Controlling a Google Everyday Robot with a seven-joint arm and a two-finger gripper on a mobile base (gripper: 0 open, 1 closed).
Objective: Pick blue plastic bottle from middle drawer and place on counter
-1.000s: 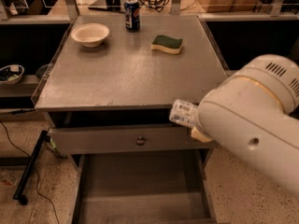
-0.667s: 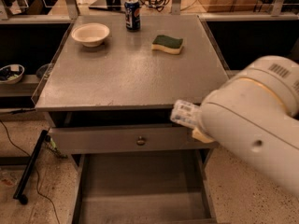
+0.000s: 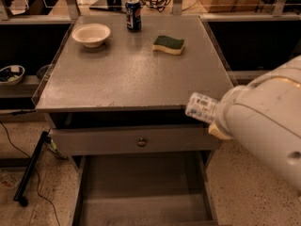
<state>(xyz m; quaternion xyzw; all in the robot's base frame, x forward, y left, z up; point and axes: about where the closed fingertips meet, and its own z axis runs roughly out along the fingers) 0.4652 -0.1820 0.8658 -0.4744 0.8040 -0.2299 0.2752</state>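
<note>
- Camera view: the blue plastic bottle (image 3: 201, 107) lies on its side in the air at the counter's (image 3: 127, 79) front right corner, above the drawers.
- The gripper (image 3: 214, 122), mostly hidden behind the bulky white arm (image 3: 268, 121), grips the bottle's right end.
- Below the counter's front edge, the middle drawer (image 3: 141, 197) stands pulled out, its bottom bare.
- On the counter's far half: a bowl (image 3: 91, 34), a Pepsi can (image 3: 133, 15) and a sponge (image 3: 168, 44).

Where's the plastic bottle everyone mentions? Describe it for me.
Find the grey counter; just off its front right corner, the blue plastic bottle pokes out from the gripper on the big white arm. It is small and clear with a printed label, unlike the dark can at the back.
</note>
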